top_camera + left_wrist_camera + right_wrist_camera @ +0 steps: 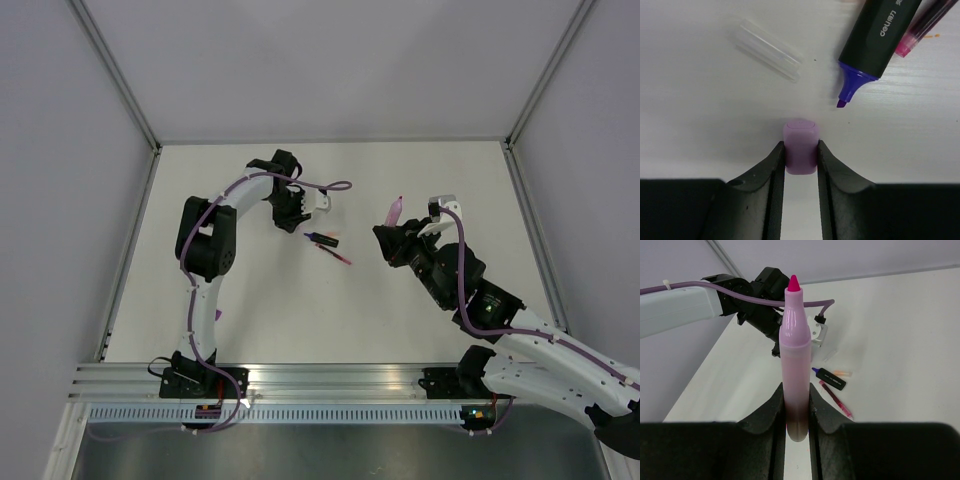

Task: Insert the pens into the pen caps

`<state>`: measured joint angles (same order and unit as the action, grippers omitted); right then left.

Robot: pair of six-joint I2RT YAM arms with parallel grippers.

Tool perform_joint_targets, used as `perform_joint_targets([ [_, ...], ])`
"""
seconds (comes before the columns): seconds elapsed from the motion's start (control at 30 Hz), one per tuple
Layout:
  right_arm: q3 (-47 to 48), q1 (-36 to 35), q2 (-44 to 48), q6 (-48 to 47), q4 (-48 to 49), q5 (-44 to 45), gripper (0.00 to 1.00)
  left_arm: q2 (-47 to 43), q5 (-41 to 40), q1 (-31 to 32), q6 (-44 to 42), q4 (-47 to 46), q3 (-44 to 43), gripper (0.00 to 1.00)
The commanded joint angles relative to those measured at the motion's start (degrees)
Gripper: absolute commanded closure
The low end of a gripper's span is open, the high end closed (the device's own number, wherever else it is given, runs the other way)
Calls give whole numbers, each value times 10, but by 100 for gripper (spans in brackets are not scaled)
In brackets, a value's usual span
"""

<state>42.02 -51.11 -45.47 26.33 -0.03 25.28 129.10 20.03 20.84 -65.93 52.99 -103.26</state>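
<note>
left gripper (800,150) pinching a light purple cap (800,134); right gripper (796,392) clamping a pink marker (795,340).
the left fingers (775,170) press on both sides of the cap, open only to its width, low over the white table (700,110); whether the cap rests on the table cannot be told. just beyond the cap lies a dark highlighter (875,35), its bare purple chisel tip pointing toward the cap, with a slim pink-red pen (922,25) right beside it and a clear cap (769,50) apart on the other side. the right gripper's jaws are closed on the lower barrel of the pink marker, which stands upright with its magenta tip up, raised above the table and well to the right of the two pens lying near the table's middle.
</note>
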Motion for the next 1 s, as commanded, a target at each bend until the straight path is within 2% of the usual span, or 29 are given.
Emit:
perform_joint_targets([
  [0.0,6,1,2,6,15,-10,100,15,19,-4,45,-41,20,98],
  [0.13,8,0,-10,9,17,-18,100,-15,46,-12,157,-83,6,98],
  [0.27,9,0,-24,6,18,-13,100,-56,135,-25,228,-101,-19,98],
  [0.37,10,0,-31,0,18,-7,100,-98,164,-26,294,-124,-20,98],
  [0.57,11,1,-51,-6,22,-13,100,-197,157,-26,399,-183,8,98],
  [0.67,12,1,-58,-15,34,-42,100,-255,158,-26,505,-238,41,98],
  [0.7,11,0,-58,-17,40,-50,100,-273,160,-26,588,-302,59,98],
  [0.73,9,0,-58,-17,47,-62,100,-318,164,-25,634,-387,108,98],
  [0.77,7,0,-57,-17,47,-72,100,-342,163,-24,682,-388,138,98],
  [0.8,5,1,-55,-18,57,-79,100,-369,163,-22,770,-489,174,98],
  [0.9,-8,0,-53,-27,85,-102,100,-472,157,-9,898,-648,319,98],
  [0.93,-15,1,-59,-29,93,-107,100,-494,142,-5,920,-718,345,98],
  [0.97,-17,0,-65,-36,100,-111,100,-533,129,8,936,-744,389,98],
])
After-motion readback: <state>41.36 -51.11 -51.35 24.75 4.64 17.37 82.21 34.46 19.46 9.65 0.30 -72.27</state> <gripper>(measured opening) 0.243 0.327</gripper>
